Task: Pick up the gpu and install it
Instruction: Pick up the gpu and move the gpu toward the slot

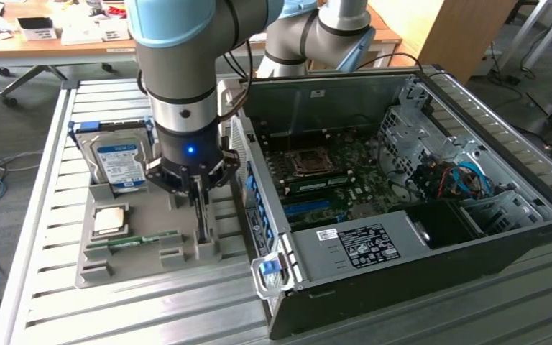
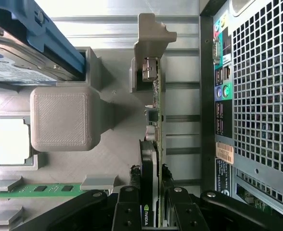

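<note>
The gpu stands on its edge in a slot of the grey holder tray, next to the open computer case. My gripper is straight above it, lowered onto its upper edge. In the wrist view the gpu appears edge-on, black cooler on one side and green board on the other. There my gripper has one finger on each face of the card and is shut on it. The card still sits in the holder.
The tray also carries a silver hard drive with a blue-white label, a square processor and a thin green memory stick. The case lies open with its motherboard exposed. Its perforated rear panel is close beside the card.
</note>
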`<state>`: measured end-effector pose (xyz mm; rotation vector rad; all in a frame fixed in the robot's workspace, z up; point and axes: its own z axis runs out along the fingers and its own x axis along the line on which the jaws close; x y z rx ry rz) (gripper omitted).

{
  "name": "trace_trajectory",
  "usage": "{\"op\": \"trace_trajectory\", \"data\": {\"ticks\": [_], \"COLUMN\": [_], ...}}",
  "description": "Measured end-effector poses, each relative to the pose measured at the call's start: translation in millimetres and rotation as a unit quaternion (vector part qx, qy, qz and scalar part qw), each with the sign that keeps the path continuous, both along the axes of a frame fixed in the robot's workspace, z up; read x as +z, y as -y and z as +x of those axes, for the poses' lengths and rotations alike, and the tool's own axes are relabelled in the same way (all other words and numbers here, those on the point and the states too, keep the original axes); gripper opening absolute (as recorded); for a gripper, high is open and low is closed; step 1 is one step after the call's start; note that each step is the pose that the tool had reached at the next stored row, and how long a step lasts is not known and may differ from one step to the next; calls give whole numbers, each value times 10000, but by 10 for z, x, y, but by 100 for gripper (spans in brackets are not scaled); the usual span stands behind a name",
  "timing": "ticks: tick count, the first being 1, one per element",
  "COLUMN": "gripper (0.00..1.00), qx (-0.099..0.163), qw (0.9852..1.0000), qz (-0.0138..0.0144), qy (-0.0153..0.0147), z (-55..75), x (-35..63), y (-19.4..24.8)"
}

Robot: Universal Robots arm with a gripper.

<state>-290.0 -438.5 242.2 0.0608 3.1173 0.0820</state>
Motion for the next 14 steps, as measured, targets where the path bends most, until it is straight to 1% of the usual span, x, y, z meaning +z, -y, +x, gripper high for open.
{"op": "trace_trajectory", "data": {"ticks": [5,14], "gripper": [27,27], "qx": [0,0], "qw": [10000,10000], "qz": [6,7], "qy": [0,-1], "z": [0,0], "x": [71,76], "y": [0,0]}}
